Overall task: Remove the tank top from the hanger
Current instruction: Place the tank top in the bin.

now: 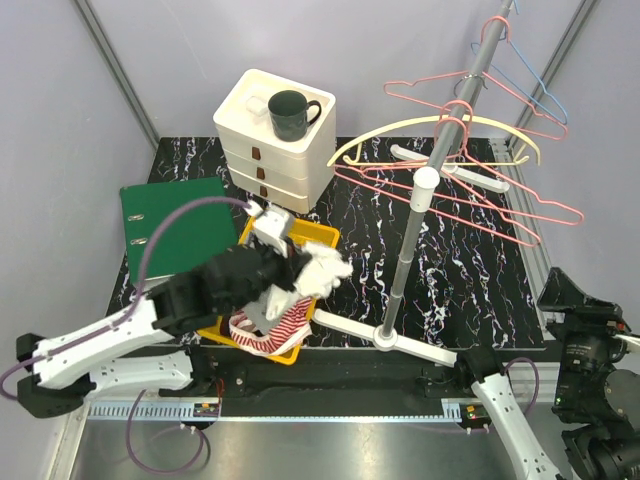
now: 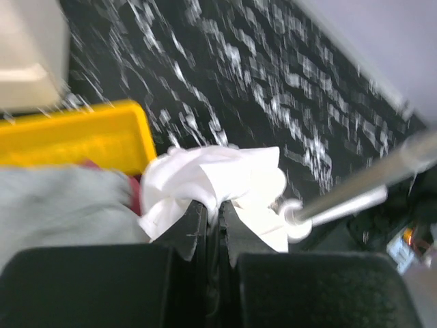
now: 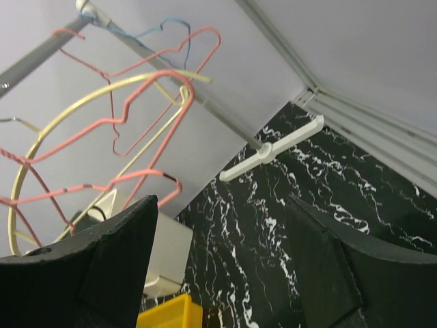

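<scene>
Top external view: the left arm reaches from the near-left corner over the yellow bin (image 1: 318, 237), while the right arm stays high at the near-right corner of the table (image 1: 470, 270).
Left gripper (image 2: 212, 208): jaws pressed together on a fold of white cloth.
Tank top (image 2: 218, 174): a crumpled white bundle pinched at the left fingertips; it is too bunched to make out straps or neckline.
Tank top position: at the bin's right rim, above the black marbled table, well apart from the hangers on the rack.
Right gripper (image 3: 222, 225): fingers spread wide with nothing between them, aimed up toward the rack.
Bin contents: a red-and-white striped cloth (image 1: 270, 335) at the near end and a grey cloth (image 2: 54, 205) beside the gripper.
Rack pole (image 1: 410, 250): grey and white, tilted in the overhead view, its white foot (image 1: 385, 337) just right of the bin.
Yellow hanger (image 1: 390, 127): hooked high on the pole and bare.
Pink hangers (image 1: 480, 215): several wire ones fanned out right of the pole.
Blue hanger (image 1: 545, 95): thin wire, near the pole's top.
Drawer unit (image 1: 270, 150): white, behind the bin, with a dark green mug (image 1: 290, 115) standing on top.
Green binder (image 1: 175, 215): flat on the table, left of the bin.
</scene>
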### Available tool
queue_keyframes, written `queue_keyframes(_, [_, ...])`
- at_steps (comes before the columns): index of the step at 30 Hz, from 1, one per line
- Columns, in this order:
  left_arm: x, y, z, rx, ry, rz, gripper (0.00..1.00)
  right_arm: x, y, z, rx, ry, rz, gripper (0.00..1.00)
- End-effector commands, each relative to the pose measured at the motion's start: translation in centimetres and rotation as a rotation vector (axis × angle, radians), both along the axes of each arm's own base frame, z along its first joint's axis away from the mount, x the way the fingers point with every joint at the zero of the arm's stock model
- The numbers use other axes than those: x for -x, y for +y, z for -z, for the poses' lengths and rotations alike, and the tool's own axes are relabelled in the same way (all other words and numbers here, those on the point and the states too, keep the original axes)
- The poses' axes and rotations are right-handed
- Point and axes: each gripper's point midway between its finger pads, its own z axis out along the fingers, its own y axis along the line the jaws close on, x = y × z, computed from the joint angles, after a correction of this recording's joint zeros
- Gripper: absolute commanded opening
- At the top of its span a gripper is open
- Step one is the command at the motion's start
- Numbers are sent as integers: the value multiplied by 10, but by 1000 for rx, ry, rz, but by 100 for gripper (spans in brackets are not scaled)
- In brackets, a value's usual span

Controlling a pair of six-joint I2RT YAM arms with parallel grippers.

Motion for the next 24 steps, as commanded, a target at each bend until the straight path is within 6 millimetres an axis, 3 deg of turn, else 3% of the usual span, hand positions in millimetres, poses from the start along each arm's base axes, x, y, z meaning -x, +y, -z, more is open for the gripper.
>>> queue_keyframes(1, [-17, 42, -68, 27, -119, -21, 0, 1, 23, 34, -49, 70, -138, 81])
queue_keyframes(4, [-33, 68, -88, 4, -157, -85, 2, 9, 25, 36, -85, 52, -160, 82])
queue_keyframes(8, [-43, 94, -81, -44, -151, -171, 2, 19, 25, 40, -97, 71, -176, 82])
queue_keyframes(9, [-45, 96, -59, -61, -116, -187, 2, 21, 26, 41, -101, 74, -184, 82])
queue_keyframes(11, [-42, 92, -40, -36, -83, -173, 1, 25, 27, 48, -115, 84, -196, 82])
queue_keyframes(12, [-40, 89, -1, -55, -6, -174, 0, 26, 29, 52, -127, 97, -204, 82])
queue_keyframes(14, [-37, 82, 27, -13, 43, -167, 0, 25, 32, 63, -126, 142, -214, 82])
queue_keyframes(15, [-33, 84, 73, -29, 128, -198, 0, 24, 36, 66, -139, 149, -235, 82])
queue_keyframes(17, [-37, 89, 105, 30, 189, -286, 0, 21, 42, 76, -148, 186, -254, 82])
queue_keyframes(18, [-32, 100, 143, -20, 249, -332, 0, 19, 48, 79, -156, 199, -285, 83])
queue_keyframes(19, [-35, 114, 157, -47, 259, -416, 0, 16, 52, 85, -160, 215, -297, 83])
queue_keyframes(20, [-35, 122, 170, -37, 302, -484, 0, 14, 55, 88, -166, 225, -310, 83])
queue_keyframes(21, [-35, 120, 168, -28, 304, -480, 0, 13, 60, 90, -174, 235, -334, 83])
queue_keyframes(23, [-35, 120, 158, 7, 306, -491, 4, 9, 65, 98, -181, 256, -348, 83])
queue_keyframes(24, [-38, 118, 144, 36, 282, -487, 8, 8, 69, 99, -188, 262, -364, 83])
